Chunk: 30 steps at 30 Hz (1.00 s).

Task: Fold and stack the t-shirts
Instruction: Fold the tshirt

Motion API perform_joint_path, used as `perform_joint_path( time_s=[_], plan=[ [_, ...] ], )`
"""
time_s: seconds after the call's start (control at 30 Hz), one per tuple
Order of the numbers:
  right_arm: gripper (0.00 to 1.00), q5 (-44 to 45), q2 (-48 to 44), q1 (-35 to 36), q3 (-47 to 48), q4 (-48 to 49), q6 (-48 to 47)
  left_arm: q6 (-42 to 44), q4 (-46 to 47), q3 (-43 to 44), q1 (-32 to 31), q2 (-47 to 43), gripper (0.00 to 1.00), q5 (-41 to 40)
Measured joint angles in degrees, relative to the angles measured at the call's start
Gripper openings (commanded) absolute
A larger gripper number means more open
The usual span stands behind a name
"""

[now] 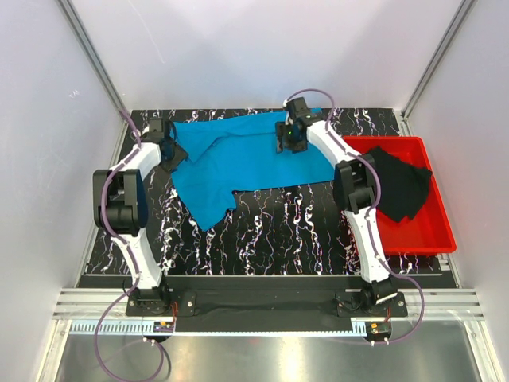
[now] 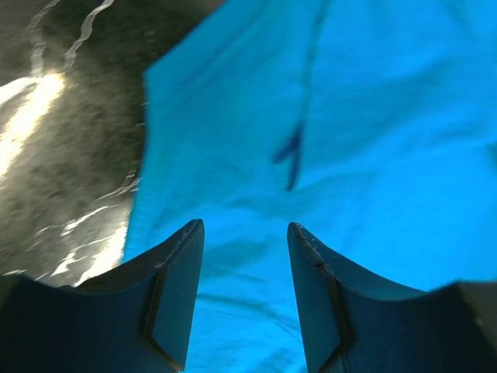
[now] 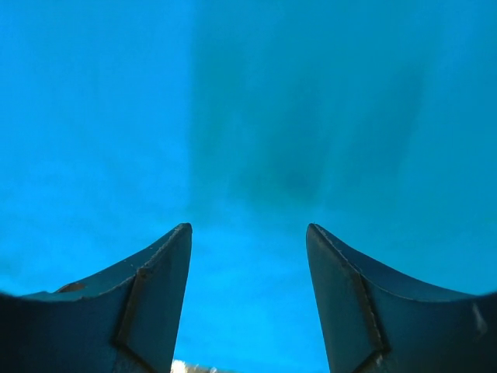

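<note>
The sky-blue t-shirt (image 1: 238,159) lies spread and rumpled on the dark marbled table at the back middle. It fills the left wrist view (image 2: 349,116) and the right wrist view (image 3: 248,116). My left gripper (image 1: 172,153) is open over the shirt's left edge (image 2: 245,227), nothing between its jaws. My right gripper (image 1: 290,141) is open just above the shirt's back right part (image 3: 248,229), also empty. The black t-shirt (image 1: 402,183) lies crumpled in the red tray at the right.
The red plastic tray (image 1: 421,235) sits at the table's right side. The marbled table top (image 1: 278,231) shows in front of the blue shirt and at the left of the left wrist view (image 2: 54,155). White walls enclose the table on three sides.
</note>
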Motion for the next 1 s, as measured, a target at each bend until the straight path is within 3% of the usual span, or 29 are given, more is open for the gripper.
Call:
perform_joint_path(
  time_s=[0.33,0.6,1.0],
  plan=[
    [0.71,4.02,-2.56,4.83,-7.80,-1.95,-2.78,0.15,-12.98,5.16,0.94,6.73,0.56,-3.02],
    [0.72,6.88,-7.02,6.80,-15.63,-0.74,-2.93,0.94,-22.91,14.56,1.64,12.72,0.57,-6.60],
    [0.74,6.58,-17.81,13.73,-33.59,3.17,3.26,3.26,-25.90,7.28,10.08,7.74,0.58,-8.35]
  ],
)
